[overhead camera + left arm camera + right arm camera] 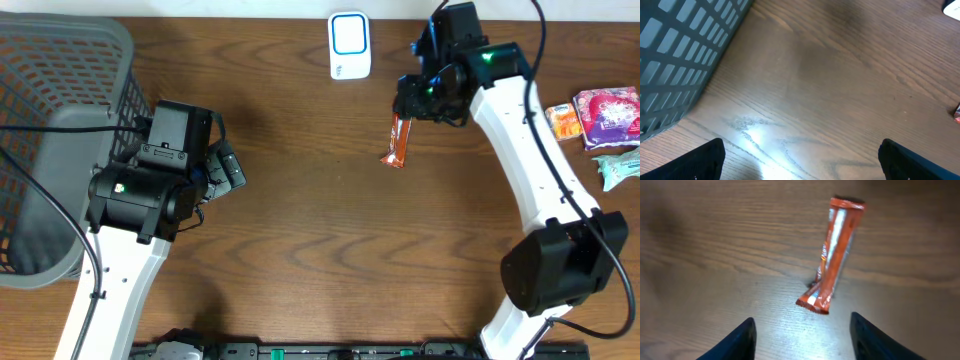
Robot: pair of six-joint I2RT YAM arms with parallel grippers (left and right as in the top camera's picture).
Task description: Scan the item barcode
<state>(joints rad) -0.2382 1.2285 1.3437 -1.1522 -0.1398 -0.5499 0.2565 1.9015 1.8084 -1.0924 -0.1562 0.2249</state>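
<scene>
Gaping wide, left jaws empty; right jaws apart, orange snack bar [833, 255] just ahead, untouched.

I am working over a mock shop checkout, staged on a test bench rather than in a real store. The shop side shows in the props. A grey plastic shopping basket [60, 60] stands at the left end of a brown wood-grain table [300, 250]. A small white device [349, 45] with a blue-ringed face, which looks like a barcode reader, sits at the far edge. Wrapped snacks lie about: an orange bar [398, 142] near the middle and bright packets [600, 115] at the right edge. The bench side shows in my left arm [120, 270] and right arm [530, 140], both rising from a black rail [330, 352] along the near edge.
</scene>
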